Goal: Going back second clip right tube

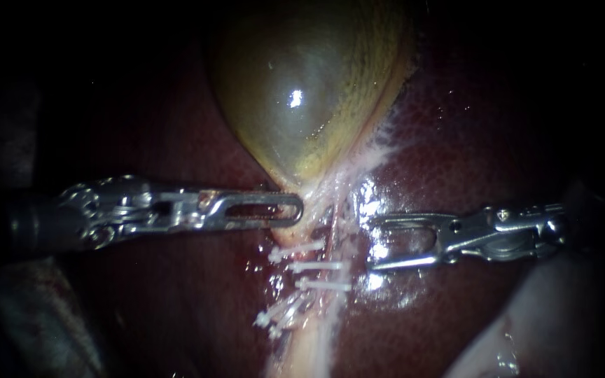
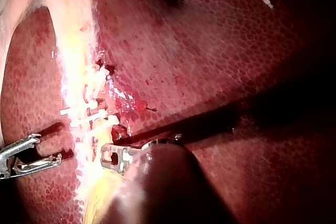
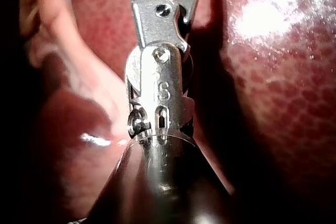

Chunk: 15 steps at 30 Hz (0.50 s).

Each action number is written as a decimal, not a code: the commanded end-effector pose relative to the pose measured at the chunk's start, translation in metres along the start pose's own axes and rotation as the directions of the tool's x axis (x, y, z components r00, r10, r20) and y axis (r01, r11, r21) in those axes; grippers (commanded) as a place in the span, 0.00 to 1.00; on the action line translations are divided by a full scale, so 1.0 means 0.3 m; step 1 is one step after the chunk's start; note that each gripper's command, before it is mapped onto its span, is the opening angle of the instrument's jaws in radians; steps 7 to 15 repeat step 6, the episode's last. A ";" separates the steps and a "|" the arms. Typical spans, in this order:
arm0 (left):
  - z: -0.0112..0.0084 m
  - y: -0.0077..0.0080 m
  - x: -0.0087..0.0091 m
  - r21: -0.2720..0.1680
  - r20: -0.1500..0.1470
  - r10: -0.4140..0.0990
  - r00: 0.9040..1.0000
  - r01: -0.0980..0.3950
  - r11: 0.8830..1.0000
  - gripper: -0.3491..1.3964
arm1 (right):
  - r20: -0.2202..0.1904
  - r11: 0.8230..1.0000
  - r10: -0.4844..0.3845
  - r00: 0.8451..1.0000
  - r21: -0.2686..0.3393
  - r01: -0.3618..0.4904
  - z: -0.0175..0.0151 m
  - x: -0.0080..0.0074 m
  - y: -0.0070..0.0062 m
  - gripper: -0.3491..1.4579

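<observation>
The yellow-green gallbladder (image 1: 302,91) hangs over the dark red liver (image 1: 456,140). Below its neck a pale tube (image 1: 309,343) carries several white clips (image 1: 316,267), also seen in the left wrist view as clips (image 2: 86,111). My left instrument (image 1: 295,208) comes in from the left, its slotted jaws lying together on the tissue at the gallbladder's neck. My right instrument (image 1: 371,244) stands just right of the clips, its two thin jaws spread and empty. It is apart from the tube. From the left wrist, my right instrument (image 2: 46,149) shows the same gap.
Pale fatty strands (image 1: 379,150) run from the gallbladder's neck across the liver. A whitish fold of tissue (image 1: 505,336) lies at the lower right. In the right wrist view, pink tissue (image 3: 63,51) lies beside the instrument's wrist joint (image 3: 160,51).
</observation>
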 end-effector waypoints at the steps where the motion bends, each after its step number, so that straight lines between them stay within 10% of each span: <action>1: -0.0003 0.0001 0.0000 -0.001 0.000 0.000 1.000 0.000 1.000 0.00 | -0.001 1.000 0.000 1.000 -0.001 0.000 0.000 0.0000 0.0000 0.45; 15: -0.0003 0.0001 0.0000 -0.001 0.000 0.000 1.000 0.000 1.000 0.00 | -0.003 1.000 0.001 1.000 0.003 -0.001 0.001 0.0002 -0.0001 0.45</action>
